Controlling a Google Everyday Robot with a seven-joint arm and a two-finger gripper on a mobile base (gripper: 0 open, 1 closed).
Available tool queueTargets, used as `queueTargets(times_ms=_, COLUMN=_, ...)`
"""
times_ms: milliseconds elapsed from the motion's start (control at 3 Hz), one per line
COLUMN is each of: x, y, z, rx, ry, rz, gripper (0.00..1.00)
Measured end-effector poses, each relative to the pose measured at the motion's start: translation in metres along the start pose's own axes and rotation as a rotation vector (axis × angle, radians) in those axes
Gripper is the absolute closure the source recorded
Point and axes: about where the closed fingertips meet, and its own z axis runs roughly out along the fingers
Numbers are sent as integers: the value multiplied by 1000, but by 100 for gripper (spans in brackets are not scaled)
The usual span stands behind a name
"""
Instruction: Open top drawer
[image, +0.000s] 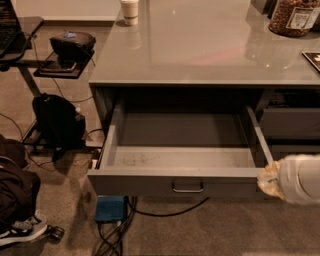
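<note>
The top drawer (185, 160) is a wide dark-grey metal drawer under the grey countertop. It stands pulled far out, showing its long scuffed grey interior (182, 132). Its flat front carries one small central pull handle (187, 187). My gripper (266, 181) enters from the right edge as a white arm end with a yellowish tip. It sits at the right end of the drawer front, away from the handle.
Narrower grey drawers (290, 122) sit to the right. On the countertop (200, 50) stand a cup (129, 11) and a jar (294, 17). A blue box (111, 208) and cables lie on the carpet below. A black backpack (57, 120), a side stand (62, 50) and shoes (22, 230) are at the left.
</note>
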Motion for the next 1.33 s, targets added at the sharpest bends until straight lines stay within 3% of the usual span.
queueTargets(times_ms=333, x=-25, y=-38, z=-26, rx=26, ry=5, rz=-81, gripper=10)
queueTargets(times_ms=667, x=-46, y=-71, z=-32, rx=33, ry=-6, rz=-147, gripper=0)
queueTargets(times_ms=1000, x=-69, y=-99, z=3, rx=-7, ry=-35, rz=-200, gripper=0)
queueTargets(times_ms=1333, x=-88, y=-115, z=47, rx=-36, ry=-79, rz=-229, gripper=19)
